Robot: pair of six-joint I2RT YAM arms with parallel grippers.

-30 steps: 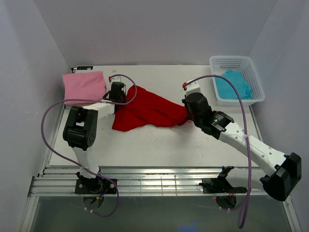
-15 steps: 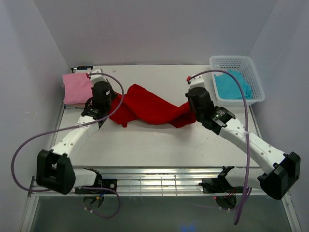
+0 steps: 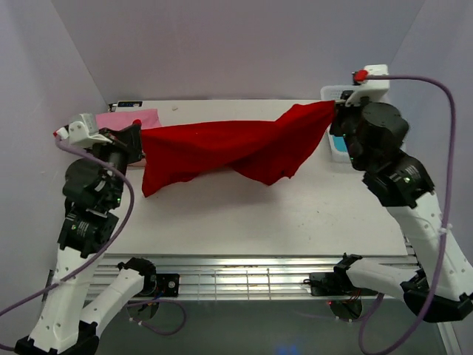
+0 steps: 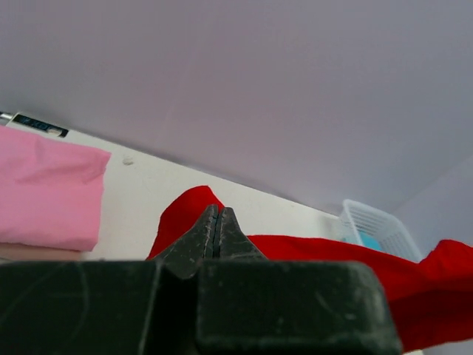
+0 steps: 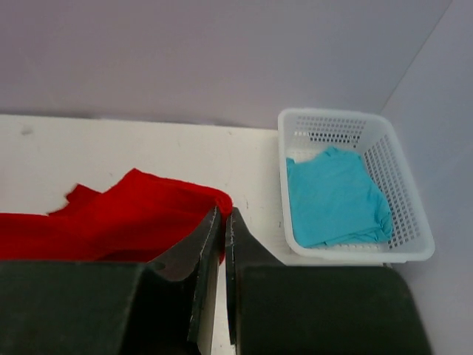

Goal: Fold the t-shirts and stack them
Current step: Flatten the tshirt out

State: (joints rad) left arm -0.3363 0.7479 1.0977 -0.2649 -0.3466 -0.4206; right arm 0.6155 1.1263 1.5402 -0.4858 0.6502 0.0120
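The bright red t-shirt (image 3: 222, 150) hangs stretched in the air between both grippers, sagging over the table. My left gripper (image 3: 140, 140) is shut on its left end; in the left wrist view the red cloth (image 4: 181, 218) shows past the closed fingertips. My right gripper (image 3: 332, 112) is shut on its right end, and the right wrist view shows the red cloth (image 5: 111, 222) at the closed jaws. The pink t-shirt (image 3: 129, 118) lies folded at the back left and also shows in the left wrist view (image 4: 44, 188). The turquoise t-shirt (image 5: 332, 196) lies in the basket. The beige t-shirt lies under the pink one, with its edge showing.
The white lattice basket (image 5: 403, 192) stands at the back right corner, mostly hidden behind the right arm in the top view. Grey walls close the table in on three sides. The metal rail runs along the near edge (image 3: 244, 277).
Both arms have risen and pulled apart, lifting the red t-shirt off the table and stretching it out wide between them.
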